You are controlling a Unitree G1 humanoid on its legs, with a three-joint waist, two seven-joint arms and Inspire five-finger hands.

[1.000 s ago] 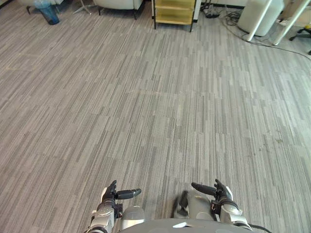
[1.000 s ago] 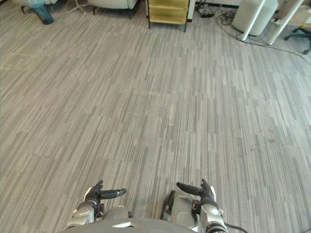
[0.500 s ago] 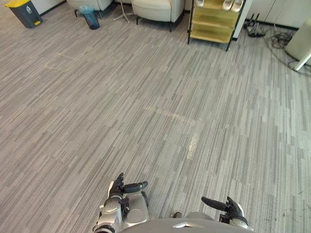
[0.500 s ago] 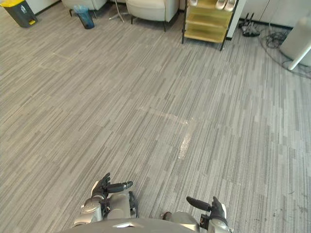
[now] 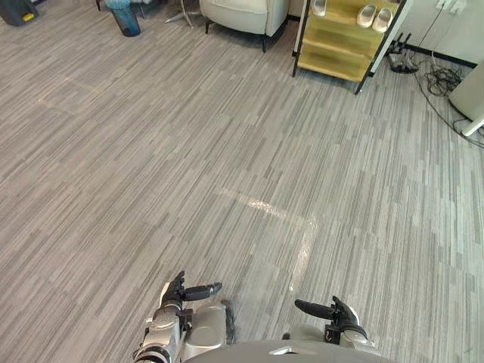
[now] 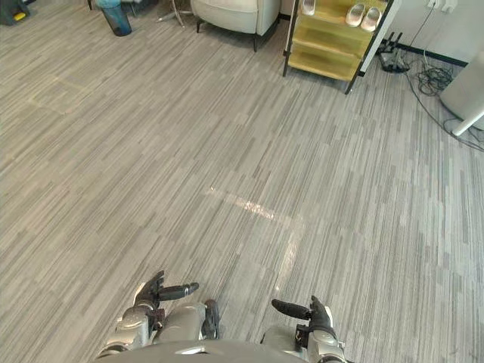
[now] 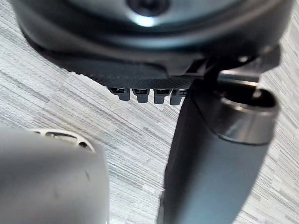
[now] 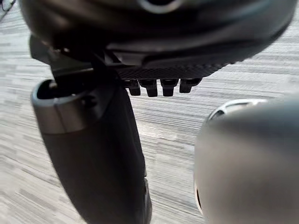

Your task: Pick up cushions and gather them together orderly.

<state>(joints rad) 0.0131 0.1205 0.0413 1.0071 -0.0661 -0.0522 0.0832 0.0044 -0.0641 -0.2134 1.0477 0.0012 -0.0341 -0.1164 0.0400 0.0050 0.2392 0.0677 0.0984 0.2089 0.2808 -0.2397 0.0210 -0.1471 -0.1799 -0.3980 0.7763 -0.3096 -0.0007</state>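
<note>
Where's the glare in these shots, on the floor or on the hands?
Left eye view: a pale streak of glare lies across the floor, then turns back toward the robot. Right eye view: the same streak, ahead of the right hand. Left wrist view: a bright highlight on the casing of the left hand. Right wrist view: a similar highlight on the right hand's casing.

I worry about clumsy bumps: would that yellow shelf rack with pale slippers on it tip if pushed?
Probably stiff: the yellow shelf rack has flat boards in a thin dark frame. It may tip or slide easily, looking narrow and lightly loaded. The pale slippers lie loose, so could slip off.
</note>
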